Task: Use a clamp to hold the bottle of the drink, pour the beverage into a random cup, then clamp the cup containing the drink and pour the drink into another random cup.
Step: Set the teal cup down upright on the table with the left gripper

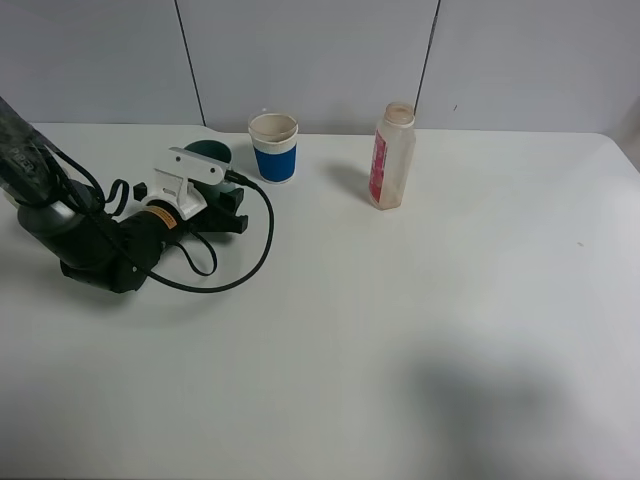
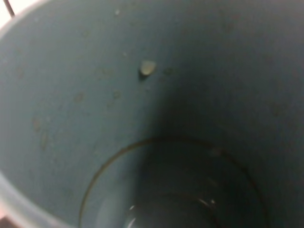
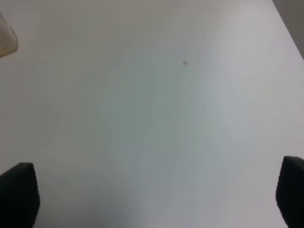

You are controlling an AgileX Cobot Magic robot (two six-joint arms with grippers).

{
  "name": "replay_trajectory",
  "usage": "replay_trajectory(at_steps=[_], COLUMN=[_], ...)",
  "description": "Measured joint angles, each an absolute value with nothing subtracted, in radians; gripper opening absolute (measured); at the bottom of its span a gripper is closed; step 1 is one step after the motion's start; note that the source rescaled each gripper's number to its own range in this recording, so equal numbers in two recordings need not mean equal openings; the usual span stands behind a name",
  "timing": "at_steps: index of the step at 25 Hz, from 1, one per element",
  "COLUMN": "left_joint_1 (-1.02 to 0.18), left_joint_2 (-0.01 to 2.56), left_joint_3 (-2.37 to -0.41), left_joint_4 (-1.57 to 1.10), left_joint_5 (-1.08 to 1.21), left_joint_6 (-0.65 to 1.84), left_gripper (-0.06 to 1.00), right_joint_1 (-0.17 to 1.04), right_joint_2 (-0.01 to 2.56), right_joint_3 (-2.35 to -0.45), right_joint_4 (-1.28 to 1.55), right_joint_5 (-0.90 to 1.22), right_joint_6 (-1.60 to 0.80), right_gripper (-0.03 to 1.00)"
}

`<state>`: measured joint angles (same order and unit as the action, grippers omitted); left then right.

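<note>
My left gripper (image 1: 228,205) sits at the back left of the counter (image 1: 400,350), clenched tight, right against the teal cup (image 1: 210,152). Its wrist camera looks straight down into that cup, so I judge the cup is held, though my own fingers do not show there. The white cup with the blue band (image 1: 273,147) stands just to the right of the teal one, close beside it, upright, its mouth open upward. That is the short way I must tip. My right gripper (image 3: 152,199) hangs spread wide over bare counter, holding nothing. The teal cup's inside is dark, with a faint ring and a glint of wet at the bottom. The bottle (image 1: 392,156) stands upright, well to the right.
</note>
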<state>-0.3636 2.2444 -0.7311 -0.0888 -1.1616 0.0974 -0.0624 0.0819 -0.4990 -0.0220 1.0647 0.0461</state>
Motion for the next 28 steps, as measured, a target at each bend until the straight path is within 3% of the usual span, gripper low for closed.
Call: replay_trajectory(at_steps=[17, 19, 22, 28], left_joint_1=[-0.364, -0.364, -0.364, -0.364], left_joint_2=[2.245, 2.245, 2.245, 2.245], left_joint_3=[-0.731, -0.731, -0.731, -0.731], left_joint_4=[-0.086, -0.086, -0.086, -0.087], left_joint_5=[-1.171, -1.175, -1.189, -1.196], left_joint_6=[0.000, -0.070, -0.147, -0.168], left_gripper=[0.01, 0.07, 0.31, 0.41], right_joint_1=[-0.062, -0.062, -0.062, -0.062], right_joint_2=[0.082, 0.082, 0.082, 0.082], right_joint_3=[-0.499, -0.499, -0.499, -0.499], right_joint_4=[-0.022, -0.022, -0.022, -0.022], right_joint_5=[1.065, 1.065, 1.065, 1.065], right_joint_6=[0.046, 0.046, 0.046, 0.046], right_gripper=[1.00, 1.00, 1.00, 1.00])
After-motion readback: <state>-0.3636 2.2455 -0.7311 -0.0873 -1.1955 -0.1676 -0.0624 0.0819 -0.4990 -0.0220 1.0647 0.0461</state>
